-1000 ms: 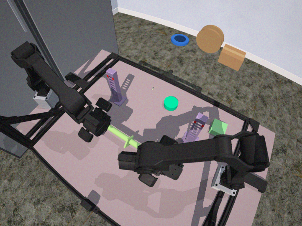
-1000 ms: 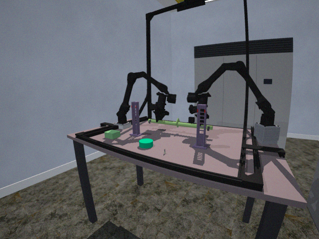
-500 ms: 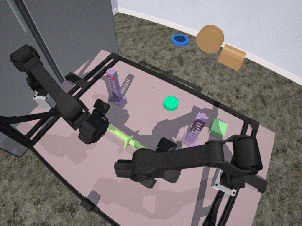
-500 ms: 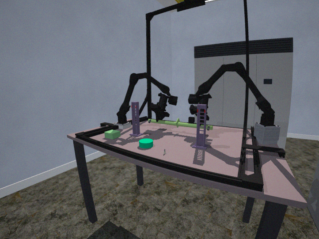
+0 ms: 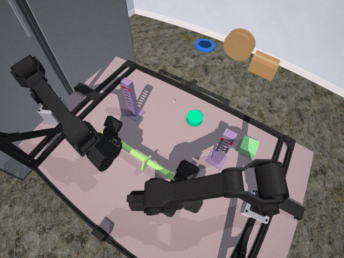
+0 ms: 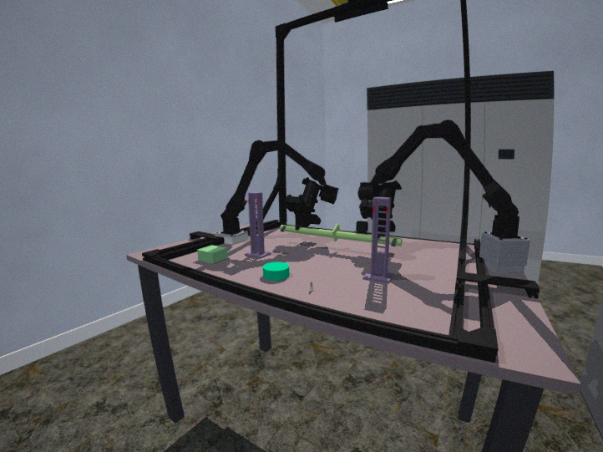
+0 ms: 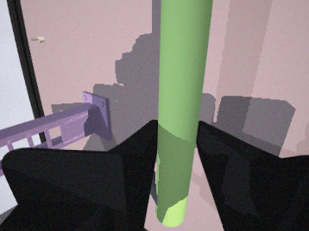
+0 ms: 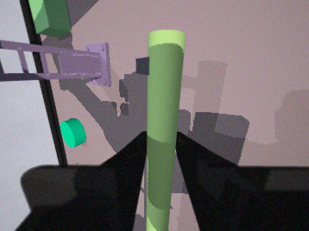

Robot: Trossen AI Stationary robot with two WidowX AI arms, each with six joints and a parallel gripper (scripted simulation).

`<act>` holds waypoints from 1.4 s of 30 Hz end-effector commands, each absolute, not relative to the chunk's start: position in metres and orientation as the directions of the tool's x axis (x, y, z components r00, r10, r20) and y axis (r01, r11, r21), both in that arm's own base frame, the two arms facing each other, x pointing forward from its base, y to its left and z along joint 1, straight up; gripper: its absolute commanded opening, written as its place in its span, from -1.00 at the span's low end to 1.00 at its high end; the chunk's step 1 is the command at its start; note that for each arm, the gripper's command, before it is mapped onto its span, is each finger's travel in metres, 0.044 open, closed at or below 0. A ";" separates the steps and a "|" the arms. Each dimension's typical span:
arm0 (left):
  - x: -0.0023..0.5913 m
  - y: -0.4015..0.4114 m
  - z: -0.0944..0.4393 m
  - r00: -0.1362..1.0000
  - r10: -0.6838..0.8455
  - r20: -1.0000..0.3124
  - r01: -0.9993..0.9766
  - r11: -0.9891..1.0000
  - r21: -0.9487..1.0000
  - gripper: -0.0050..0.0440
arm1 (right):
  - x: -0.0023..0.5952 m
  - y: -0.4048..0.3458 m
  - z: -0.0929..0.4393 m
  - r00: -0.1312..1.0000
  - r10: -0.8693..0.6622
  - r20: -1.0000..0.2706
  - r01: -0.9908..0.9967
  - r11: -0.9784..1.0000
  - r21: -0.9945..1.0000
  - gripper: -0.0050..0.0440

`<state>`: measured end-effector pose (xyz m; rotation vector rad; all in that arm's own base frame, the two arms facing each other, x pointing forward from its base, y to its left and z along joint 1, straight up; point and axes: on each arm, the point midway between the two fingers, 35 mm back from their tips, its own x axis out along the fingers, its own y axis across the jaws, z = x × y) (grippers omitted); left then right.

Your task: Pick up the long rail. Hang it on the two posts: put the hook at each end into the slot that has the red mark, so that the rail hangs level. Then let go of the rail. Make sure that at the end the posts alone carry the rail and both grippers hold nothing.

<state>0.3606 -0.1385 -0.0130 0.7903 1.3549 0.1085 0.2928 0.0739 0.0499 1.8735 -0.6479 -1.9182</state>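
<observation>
The long light-green rail (image 5: pixel 137 155) (image 6: pixel 321 232) (image 7: pixel 183 69) (image 8: pixel 166 90) is held low above the table, below the red marks. Its dark hook (image 8: pixel 142 65) shows near one end. My left gripper (image 5: pixel 110 137) (image 7: pixel 176 127) is shut on the rail near one end. My right gripper (image 6: pixel 301 226) (image 8: pixel 160 135) is shut on it near the other; the arm hides its grasp in the top view. The left arm's purple post (image 5: pixel 131 100) (image 6: pixel 380 256) (image 7: pixel 73 125) and the right arm's purple post (image 5: pixel 222 150) (image 6: pixel 256 231) (image 8: pixel 79 65) stand upright, slots empty, red marks near their tops.
A teal cylinder (image 5: pixel 194 118) (image 6: pixel 276 271) (image 8: pixel 73 133) stands between and beyond the posts. A green block (image 5: pixel 248 146) (image 6: pixel 212 254) (image 8: pixel 48 10) lies beside the right arm's post. A tiny pale object (image 5: pixel 174 100) (image 6: pixel 311 286) (image 7: pixel 38 39) lies near the black table frame (image 5: pixel 200 93).
</observation>
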 end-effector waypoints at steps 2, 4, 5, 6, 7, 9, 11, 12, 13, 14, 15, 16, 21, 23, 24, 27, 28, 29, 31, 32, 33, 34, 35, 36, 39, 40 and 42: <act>0.361 -0.138 -0.021 0.276 0.498 -0.822 0.352 0.743 0.569 -0.80 | 0.294 0.074 0.050 -0.062 -0.567 -0.821 -0.031 -0.821 0.570 -0.80; 0.361 -0.138 -0.026 0.286 0.490 -0.823 0.345 0.749 0.566 -0.80 | 0.295 0.074 0.050 -0.073 -0.565 -0.822 -0.023 -0.823 0.567 -0.80; 0.361 -0.138 -0.029 0.291 0.486 -0.824 0.342 0.752 0.564 -0.80 | 0.295 0.074 0.050 -0.079 -0.563 -0.822 -0.019 -0.824 0.566 -0.80; 0.361 -0.138 -0.031 0.295 0.483 -0.824 0.338 0.754 0.563 -0.80 | 0.295 0.074 0.050 -0.085 -0.562 -0.823 -0.015 -0.825 0.565 -0.80; 0.361 -0.138 -0.033 0.300 0.479 -0.825 0.335 0.757 0.561 -0.80 | 0.295 0.074 0.050 -0.091 -0.561 -0.823 -0.012 -0.826 0.564 -0.80; 0.360 -0.138 -0.038 0.310 0.471 -0.826 0.328 0.762 0.558 -0.80 | 0.295 0.074 0.049 -0.102 -0.558 -0.824 -0.004 -0.828 0.561 -0.80; 0.360 -0.138 -0.042 0.319 0.463 -0.827 0.322 0.768 0.555 -0.80 | 0.295 0.074 0.049 -0.114 -0.555 -0.824 0.003 -0.830 0.558 -0.80; 0.360 -0.138 -0.042 0.319 0.463 -0.827 0.322 0.768 0.555 -0.80 | 0.295 0.074 0.049 -0.114 -0.555 -0.824 0.003 -0.830 0.558 -0.80; 0.360 -0.138 -0.042 0.319 0.463 -0.827 0.322 0.768 0.555 -0.80 | 0.295 0.074 0.049 -0.114 -0.555 -0.824 0.003 -0.830 0.558 -0.80; 0.360 -0.138 -0.044 0.324 0.460 -0.827 0.318 0.770 0.553 -0.80 | 0.296 0.074 0.049 -0.120 -0.553 -0.824 0.007 -0.831 0.556 -0.80; 0.360 -0.138 -0.046 0.328 0.456 -0.827 0.316 0.772 0.551 -0.80 | 0.296 0.074 0.049 -0.125 -0.552 -0.825 0.010 -0.832 0.555 -0.80; 0.359 -0.138 -0.047 0.330 0.455 -0.827 0.314 0.774 0.550 -0.80 | 0.296 0.074 0.049 -0.127 -0.551 -0.825 0.011 -0.832 0.554 -0.80; 0.359 -0.138 -0.048 0.331 0.454 -0.827 0.313 0.774 0.550 -0.80 | 0.296 0.074 0.049 -0.128 -0.551 -0.825 0.012 -0.832 0.554 -0.80; 0.359 -0.138 -0.048 0.331 0.454 -0.827 0.313 0.774 0.550 -0.80 | 0.296 0.074 0.049 -0.128 -0.551 -0.825 0.012 -0.832 0.554 -0.80; 0.359 -0.138 -0.048 0.331 0.454 -0.827 0.313 0.774 0.550 -0.80 | 0.296 0.074 0.049 -0.128 -0.551 -0.825 0.012 -0.832 0.554 -0.80; 0.360 -0.139 -0.049 0.331 0.454 -0.827 0.313 0.774 0.550 -0.80 | 0.296 0.074 0.049 -0.128 -0.551 -0.825 0.012 -0.832 0.554 -0.80; 0.360 -0.139 -0.049 0.331 0.454 -0.827 0.313 0.774 0.550 -0.70 | 0.296 0.074 0.049 -0.128 -0.551 -0.825 0.012 -0.832 0.554 -0.80; 0.360 -0.139 -0.049 0.331 0.454 -0.827 0.313 0.774 0.550 -0.70 | 0.296 0.074 0.049 -0.128 -0.551 -0.825 0.012 -0.832 0.554 -0.80; 0.360 -0.139 -0.049 0.331 0.454 -0.827 0.313 0.774 0.550 -0.60 | 0.296 0.074 0.049 -0.128 -0.551 -0.825 0.012 -0.832 0.554 -0.80; 0.360 -0.139 -0.049 0.331 0.454 -0.827 0.313 0.774 0.550 -0.50 | 0.296 0.074 0.049 -0.128 -0.551 -0.825 0.012 -0.832 0.554 -0.80; 0.360 -0.139 -0.049 0.331 0.454 -0.827 0.313 0.774 0.550 -0.40 | 0.296 0.074 0.049 -0.128 -0.551 -0.825 0.012 -0.832 0.554 -0.80; 0.360 -0.139 -0.049 0.331 0.454 -0.827 0.313 0.774 0.550 -0.31 | 0.296 0.074 0.049 -0.128 -0.551 -0.825 0.012 -0.832 0.554 -0.80; 0.360 -0.139 -0.049 0.331 0.454 -0.827 0.313 0.774 0.550 -0.21 | 0.296 0.074 0.049 -0.128 -0.551 -0.825 0.012 -0.832 0.554 -0.80; 0.360 -0.139 -0.049 0.331 0.454 -0.827 0.313 0.774 0.550 -0.11 | 0.296 0.074 0.049 -0.128 -0.551 -0.825 0.012 -0.832 0.554 -0.80; 0.360 -0.139 -0.048 0.331 0.454 -0.827 0.313 0.774 0.550 0.18 | 0.295 0.074 0.048 -0.128 -0.551 -0.825 0.012 -0.832 0.554 -0.80; 0.360 -0.139 -0.048 0.331 0.454 -0.827 0.313 0.774 0.550 0.28 | 0.295 0.074 0.048 -0.128 -0.551 -0.825 0.012 -0.832 0.554 -0.80; 0.360 -0.139 -0.048 0.331 0.454 -0.827 0.313 0.774 0.550 0.48 | 0.295 0.074 0.048 -0.128 -0.551 -0.825 0.012 -0.832 0.554 -0.80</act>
